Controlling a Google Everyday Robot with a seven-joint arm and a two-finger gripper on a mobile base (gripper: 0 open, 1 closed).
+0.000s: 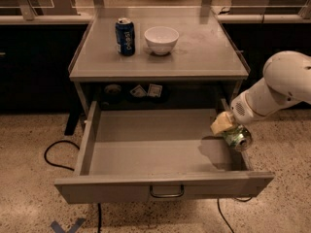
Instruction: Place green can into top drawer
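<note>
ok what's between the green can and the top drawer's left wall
Bare drawer floor only, camera view. The gripper holds the green can at the top drawer's right wall.
</note>
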